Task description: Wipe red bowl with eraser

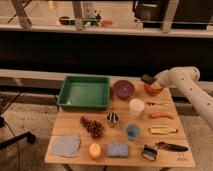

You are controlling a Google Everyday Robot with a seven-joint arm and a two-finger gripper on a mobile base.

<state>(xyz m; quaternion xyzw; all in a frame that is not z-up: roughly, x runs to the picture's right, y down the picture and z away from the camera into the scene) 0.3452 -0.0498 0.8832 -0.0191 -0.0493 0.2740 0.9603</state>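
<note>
Above the red bowl (pixel 153 90) at the tabletop's (pixel 75 131) far edge: gripper (pixel 149 80) clamped shut on eraser (pixel 147 79), purple bowl (pixel 123 88) just beside.

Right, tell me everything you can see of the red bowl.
The red bowl is a small round orange-red bowl with a glossy look, sitting upright at the far right corner of the wooden table, just right of the purple bowl. Only part of it shows: the white arm and its end effector reach over its rim, holding a dark block that looks like the eraser at the bowl's far-left edge. Whether the block touches the bowl is unclear.
</note>
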